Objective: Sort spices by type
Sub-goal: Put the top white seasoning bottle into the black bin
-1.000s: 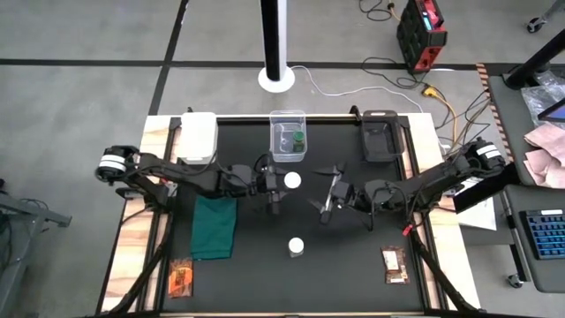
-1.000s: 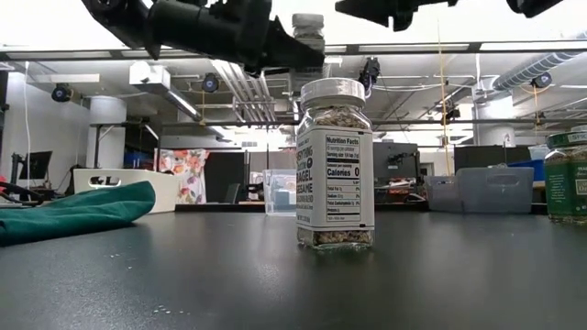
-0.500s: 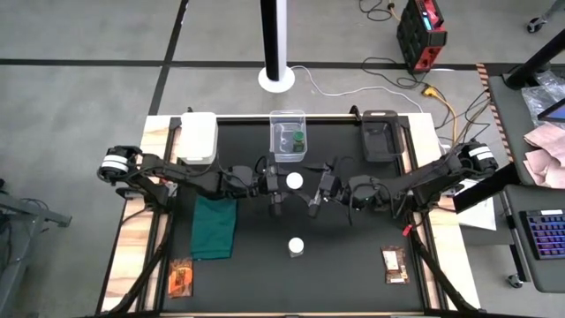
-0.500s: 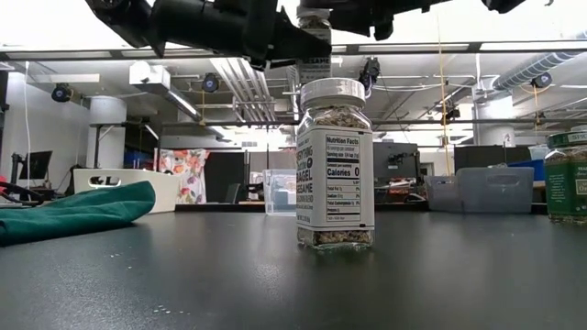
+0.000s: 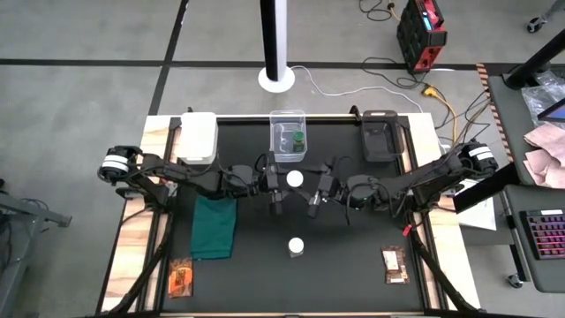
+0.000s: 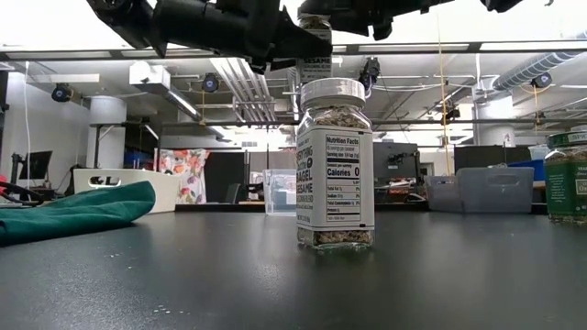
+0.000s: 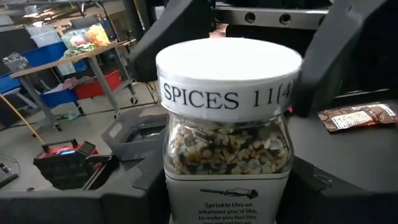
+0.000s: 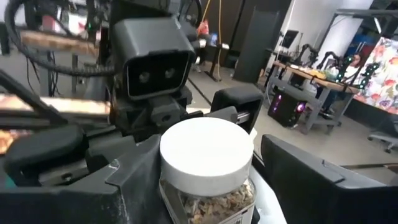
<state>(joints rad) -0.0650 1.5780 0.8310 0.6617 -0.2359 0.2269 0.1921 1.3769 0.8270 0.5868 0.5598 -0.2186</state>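
Observation:
My left gripper (image 5: 284,183) is shut on a clear spice jar with a white lid (image 5: 293,178), held above the table's middle (image 6: 314,50). My right gripper (image 5: 311,189) is open. Its fingers (image 8: 311,177) stand on either side of that jar's lid (image 8: 206,151), coming from the table's right. A second white-lidded jar (image 5: 296,246) stands upright on the mat (image 6: 335,165). One green-lidded jar (image 5: 298,140) sits in the clear box (image 5: 288,117); another (image 6: 569,179) stands at the right in the low view. Two orange-brown packets (image 5: 181,278) (image 5: 394,263) lie flat near the near edge. My left gripper pinches the jar's glass body (image 7: 180,186), below the white lid (image 7: 227,74), between its two fingers (image 7: 339,199). The fingers come level from the table's left side. The jar is upright and lifted clear of the table.
A dark green cloth (image 5: 214,226) lies left of centre. A white container (image 5: 198,137) and a dark tray (image 5: 380,135) sit at the far edge beside the clear box. The standing jar is just nearward of both grippers. Open mat lies between the packets.
My right gripper has moved toward the table's left, toward the jar held by my left gripper, until its open fingers stand around the jar. The left gripper and the held jar have kept still.

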